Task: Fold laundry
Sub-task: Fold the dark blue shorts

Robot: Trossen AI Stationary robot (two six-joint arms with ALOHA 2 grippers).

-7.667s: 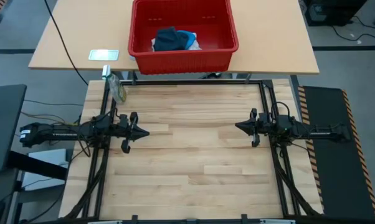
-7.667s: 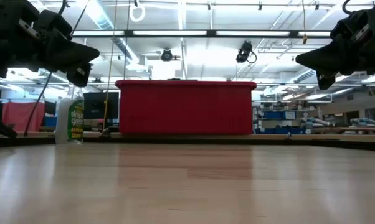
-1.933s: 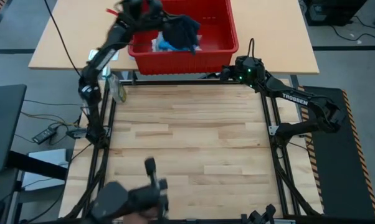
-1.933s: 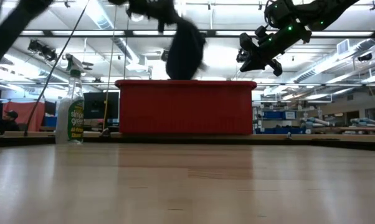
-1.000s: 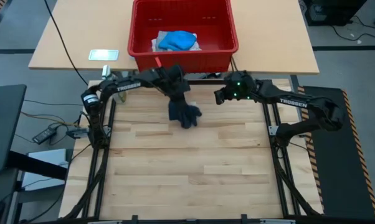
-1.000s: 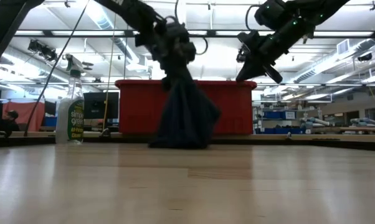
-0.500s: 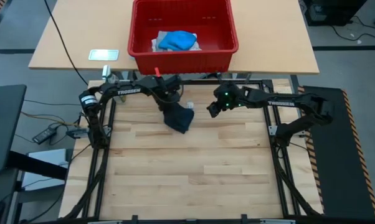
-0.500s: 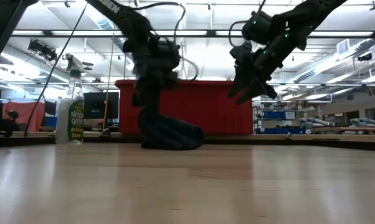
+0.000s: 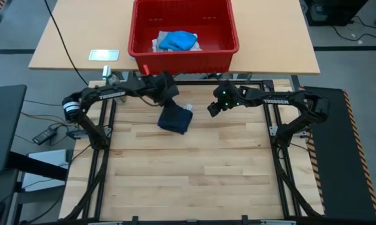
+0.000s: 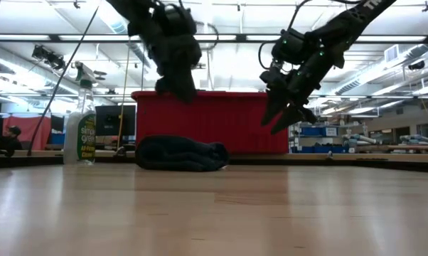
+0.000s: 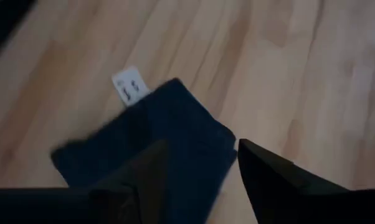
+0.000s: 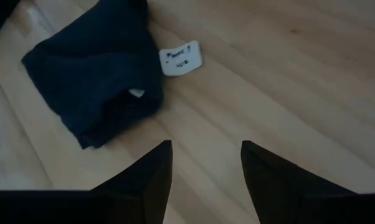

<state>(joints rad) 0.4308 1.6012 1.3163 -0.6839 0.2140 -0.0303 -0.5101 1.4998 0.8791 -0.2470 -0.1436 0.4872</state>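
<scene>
The dark navy garment lies in a crumpled heap on the wooden table, near its far edge, and a white tag sticks out of the heap. My left gripper hovers open just above the heap's far side, touching nothing. My right gripper stands open to the right of the garment, above the table and pointing down at a slant. In the low view the heap lies flat while both grippers hang clear above it. A bright blue garment and a white one lie in the red basket.
The red basket stands on the tan table beyond the work table's far edge. A spray bottle stands at the far left corner. A small white card lies left of the basket. Bare wood stretches toward the near edge.
My left gripper has set the navy garment down, opened and let go. The garment hung from it a second ago and has sunk into a low heap on the table. My right gripper has come down toward the garment and opened.
</scene>
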